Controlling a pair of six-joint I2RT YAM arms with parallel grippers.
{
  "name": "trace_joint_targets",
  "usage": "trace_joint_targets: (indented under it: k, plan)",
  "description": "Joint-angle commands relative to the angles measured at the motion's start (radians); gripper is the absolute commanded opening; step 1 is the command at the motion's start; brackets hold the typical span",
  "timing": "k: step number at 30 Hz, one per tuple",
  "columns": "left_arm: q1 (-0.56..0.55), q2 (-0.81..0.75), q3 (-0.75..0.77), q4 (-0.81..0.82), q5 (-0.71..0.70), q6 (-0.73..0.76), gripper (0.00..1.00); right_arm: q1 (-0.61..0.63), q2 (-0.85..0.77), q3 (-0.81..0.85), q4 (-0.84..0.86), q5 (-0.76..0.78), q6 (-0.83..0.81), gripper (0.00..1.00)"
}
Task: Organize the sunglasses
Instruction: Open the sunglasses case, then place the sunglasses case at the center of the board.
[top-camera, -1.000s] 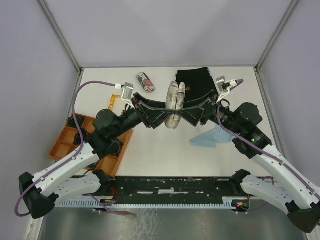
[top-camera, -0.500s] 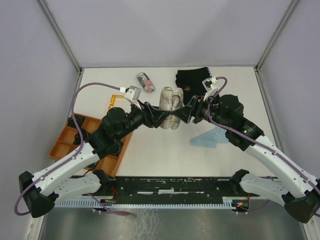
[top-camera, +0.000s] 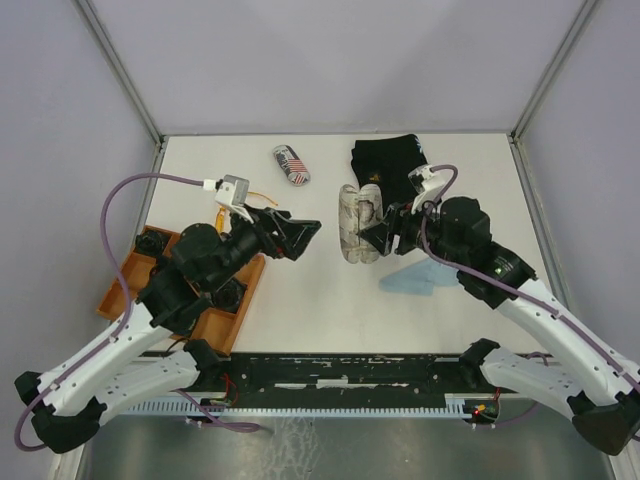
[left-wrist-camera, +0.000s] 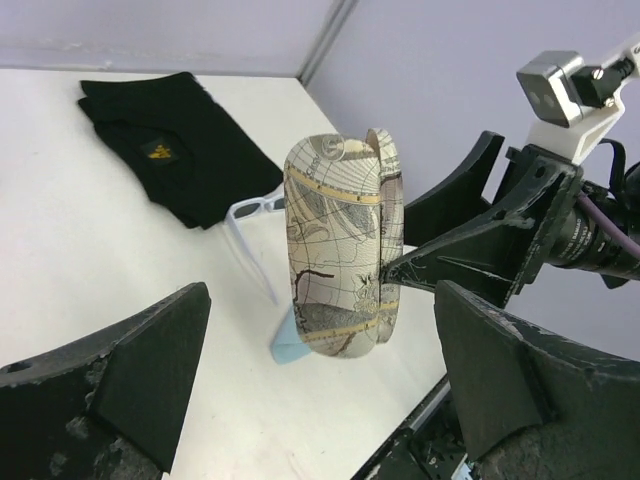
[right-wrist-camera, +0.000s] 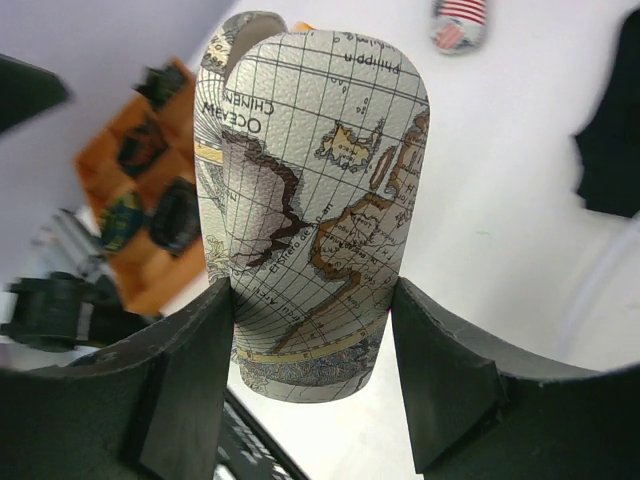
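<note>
The right fingers (top-camera: 374, 236) are clamped on the lower sides of an upright map-printed glasses case (right-wrist-camera: 320, 190), while the left fingers (top-camera: 300, 236) stand spread wide with nothing between them, facing the case across a gap. The white sunglasses (left-wrist-camera: 252, 212) lie on the table (left-wrist-camera: 90, 250) beyond the case as seen from the left fingers, at the edge of a black cloth (left-wrist-camera: 170, 140). A thin orange streak (top-camera: 258, 201) just behind the left fingers may be the amber sunglasses, though it is too small to be sure.
</note>
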Motion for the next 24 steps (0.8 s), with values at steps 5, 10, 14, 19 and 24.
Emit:
trace_joint_targets:
  k: [5, 10, 14, 19, 24]
  plan:
    - [-0.001, -0.087, 0.120, -0.345, -0.282, 0.105, 0.99, 0.103, 0.209, 0.248, -0.353, 0.399, -0.430, 0.23]
    - [-0.001, -0.133, 0.132, -0.454, -0.415, 0.110, 0.99, 0.277, 0.405, 0.315, -0.417, 0.615, -0.654, 0.28]
    - [-0.002, -0.204, 0.075, -0.467, -0.460, 0.085, 0.99, 0.372, 0.515, 0.299, -0.382, 0.784, -0.782, 0.27]
    - [-0.002, -0.217, 0.023, -0.490, -0.456, 0.055, 0.99, 0.420, 0.584, 0.234, -0.239, 0.858, -0.906, 0.25]
    - [-0.002, -0.207, 0.003, -0.491, -0.435, 0.067, 0.99, 0.431, 0.685, 0.186, -0.062, 0.931, -1.084, 0.31]
